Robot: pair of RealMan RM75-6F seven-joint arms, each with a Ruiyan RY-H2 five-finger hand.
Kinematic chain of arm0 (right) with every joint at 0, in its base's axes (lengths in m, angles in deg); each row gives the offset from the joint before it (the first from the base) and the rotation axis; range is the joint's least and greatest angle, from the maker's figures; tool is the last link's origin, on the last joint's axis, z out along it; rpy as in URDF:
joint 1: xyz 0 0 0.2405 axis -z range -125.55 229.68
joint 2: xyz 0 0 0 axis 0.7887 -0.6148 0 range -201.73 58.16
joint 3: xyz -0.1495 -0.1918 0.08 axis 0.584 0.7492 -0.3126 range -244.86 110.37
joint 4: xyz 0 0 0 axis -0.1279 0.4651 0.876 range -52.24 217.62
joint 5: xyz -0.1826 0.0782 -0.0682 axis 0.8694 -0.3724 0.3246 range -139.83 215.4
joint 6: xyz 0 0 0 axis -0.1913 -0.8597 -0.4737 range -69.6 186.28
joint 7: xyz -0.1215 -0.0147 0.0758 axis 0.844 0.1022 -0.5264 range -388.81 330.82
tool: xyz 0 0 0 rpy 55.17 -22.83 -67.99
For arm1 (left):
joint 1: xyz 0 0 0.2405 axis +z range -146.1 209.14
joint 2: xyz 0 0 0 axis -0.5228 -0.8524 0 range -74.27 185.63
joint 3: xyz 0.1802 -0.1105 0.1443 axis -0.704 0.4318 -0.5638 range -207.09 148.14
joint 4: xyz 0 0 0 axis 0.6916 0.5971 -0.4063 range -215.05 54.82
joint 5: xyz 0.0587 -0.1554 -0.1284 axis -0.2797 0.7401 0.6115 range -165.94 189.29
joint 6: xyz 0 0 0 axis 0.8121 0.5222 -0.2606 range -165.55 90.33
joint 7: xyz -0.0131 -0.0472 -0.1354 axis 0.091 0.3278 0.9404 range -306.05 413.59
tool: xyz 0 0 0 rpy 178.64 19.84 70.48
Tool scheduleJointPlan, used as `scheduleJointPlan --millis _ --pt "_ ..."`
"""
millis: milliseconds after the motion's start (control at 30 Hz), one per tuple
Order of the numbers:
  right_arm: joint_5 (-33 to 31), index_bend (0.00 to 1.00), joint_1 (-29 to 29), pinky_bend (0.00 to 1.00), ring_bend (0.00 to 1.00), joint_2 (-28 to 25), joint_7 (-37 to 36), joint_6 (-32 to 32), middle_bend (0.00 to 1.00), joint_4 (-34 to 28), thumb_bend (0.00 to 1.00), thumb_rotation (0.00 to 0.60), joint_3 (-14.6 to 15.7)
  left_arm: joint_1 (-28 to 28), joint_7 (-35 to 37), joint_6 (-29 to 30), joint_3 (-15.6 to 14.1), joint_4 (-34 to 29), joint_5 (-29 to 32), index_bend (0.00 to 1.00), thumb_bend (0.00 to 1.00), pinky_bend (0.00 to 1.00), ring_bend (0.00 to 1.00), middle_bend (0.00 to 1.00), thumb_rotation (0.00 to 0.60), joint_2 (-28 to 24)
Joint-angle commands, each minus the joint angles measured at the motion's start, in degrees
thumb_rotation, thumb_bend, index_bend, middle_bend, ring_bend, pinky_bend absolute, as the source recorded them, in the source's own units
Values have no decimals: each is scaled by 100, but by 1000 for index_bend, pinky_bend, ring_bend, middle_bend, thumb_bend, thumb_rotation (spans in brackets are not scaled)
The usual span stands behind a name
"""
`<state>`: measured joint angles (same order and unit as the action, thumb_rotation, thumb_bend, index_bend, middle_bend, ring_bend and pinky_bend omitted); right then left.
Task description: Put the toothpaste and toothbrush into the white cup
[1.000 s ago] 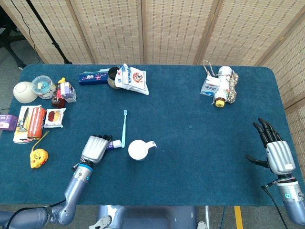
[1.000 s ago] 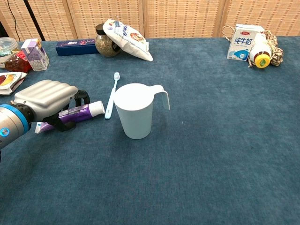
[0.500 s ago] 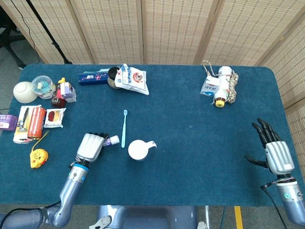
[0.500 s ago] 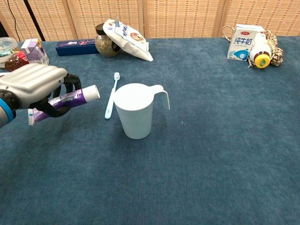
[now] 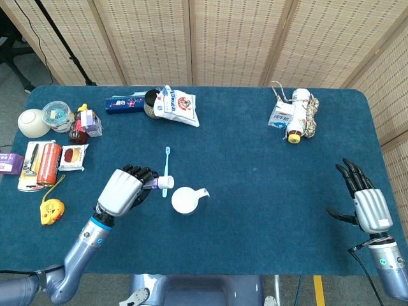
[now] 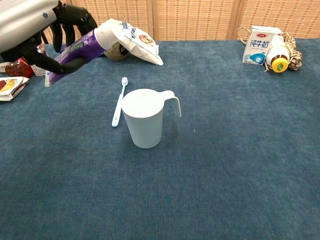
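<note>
Left hand [image 6: 30,22] holds toothpaste [image 6: 82,45] up in air, just left of white cup [image 6: 144,118]. Toothbrush [image 5: 166,171] lies on table beside cup. Cup has nothing inside yet. Right hand [image 5: 366,201] spread, holds nothing.

In the chest view the silver left hand [image 6: 35,22] is cut off by the top and left edges, and the right hand is not seen there. The middle of the purple toothpaste tube [image 6: 82,45] is hidden by dark fingers [image 6: 70,20]
</note>
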<state>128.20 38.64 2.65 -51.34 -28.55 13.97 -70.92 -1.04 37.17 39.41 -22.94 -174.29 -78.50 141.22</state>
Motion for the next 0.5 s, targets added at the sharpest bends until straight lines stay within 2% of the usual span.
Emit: scheduleJointPlan --millis 33,67,233,333,500 --pt "-3 0 -2 221 0 4 6 15 0 0 0 600 -6 -66 2361 306 76 46 -135 451 428 563 522 507 600 144" --pt "-2 0 -2 222 0 7 16 24 0 -1 0 600 -5 -90 2720 219 75 47 -70 451 429 563 522 507 600 207" --pt "4 0 -9 226 0 22 44 59 0 2 0 600 -7 -153 3155 232 140 437 -82 451 428 563 509 507 600 642" --pt "7 0 -17 233 0 32 58 98 0 8 0 600 1 -199 3670 297 204 725 -90 450 426 563 503 507 600 1015" --pt "-10 0 -22 236 0 69 98 134 0 34 0 600 -8 -312 4440 501 346 1536 -146 449 424 559 501 507 600 1752"
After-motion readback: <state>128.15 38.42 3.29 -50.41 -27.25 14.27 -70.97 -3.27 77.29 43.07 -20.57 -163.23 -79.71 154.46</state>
